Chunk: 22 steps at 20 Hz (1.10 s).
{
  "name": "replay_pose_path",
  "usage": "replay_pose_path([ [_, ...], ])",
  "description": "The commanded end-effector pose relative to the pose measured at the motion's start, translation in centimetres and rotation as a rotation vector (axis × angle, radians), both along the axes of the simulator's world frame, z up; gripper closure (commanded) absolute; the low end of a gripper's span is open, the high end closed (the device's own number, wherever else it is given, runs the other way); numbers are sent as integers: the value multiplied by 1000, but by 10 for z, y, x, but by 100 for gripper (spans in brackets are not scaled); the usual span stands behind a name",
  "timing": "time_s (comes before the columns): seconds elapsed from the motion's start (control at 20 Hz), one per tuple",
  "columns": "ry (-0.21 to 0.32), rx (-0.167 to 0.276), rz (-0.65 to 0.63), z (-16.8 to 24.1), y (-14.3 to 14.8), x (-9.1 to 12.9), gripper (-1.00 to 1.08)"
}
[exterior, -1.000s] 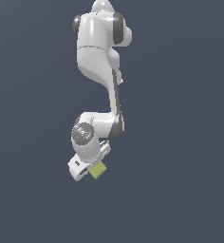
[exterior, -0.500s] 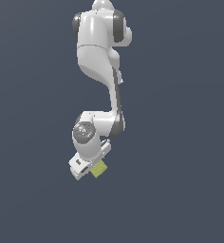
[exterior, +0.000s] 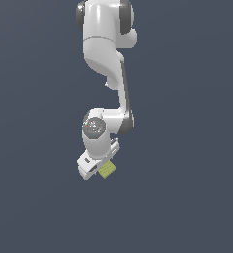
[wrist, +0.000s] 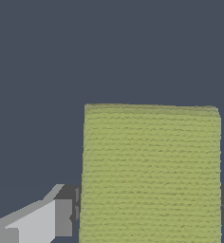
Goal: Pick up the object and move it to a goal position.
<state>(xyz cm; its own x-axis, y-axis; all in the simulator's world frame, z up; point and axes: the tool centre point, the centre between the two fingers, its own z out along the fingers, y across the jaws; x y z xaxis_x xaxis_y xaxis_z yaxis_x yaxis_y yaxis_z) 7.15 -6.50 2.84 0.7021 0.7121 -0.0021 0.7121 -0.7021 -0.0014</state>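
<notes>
The object is a small yellow-green cube (exterior: 107,170) with a faintly woven texture. In the exterior view it sits at the tip of my white gripper (exterior: 102,170), low in the middle of the picture, under the bent white arm. In the wrist view the cube (wrist: 151,173) fills the space between my fingers (wrist: 62,217), whose dark pads press against both of its sides. My gripper is shut on the cube. The cube's lower part is cut off by the wrist picture's edge.
Around the arm there is only a plain dark blue-grey background (exterior: 187,148). No table edge, container or other object shows in either view.
The arm and the held cube have shifted a little up and to the right in the exterior view over the last second.
</notes>
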Motion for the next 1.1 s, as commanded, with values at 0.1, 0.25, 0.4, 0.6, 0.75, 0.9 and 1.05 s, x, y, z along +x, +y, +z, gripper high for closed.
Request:
replay_pose_path([
  [0.1,-2,-1,1,15,16,-18,108],
  [0.25,-2,-1,1,25,28,-32,108],
  [0.4,-2,-1,1,37,41,-47,108],
  [0.6,-2,-1,1,54,60,-69,108],
  [0.75,-2,-1,1,66,74,-85,108],
  [0.9,-2,-1,1,77,86,-99,108],
  [1.05,-2,-1,1,86,97,-110,108],
])
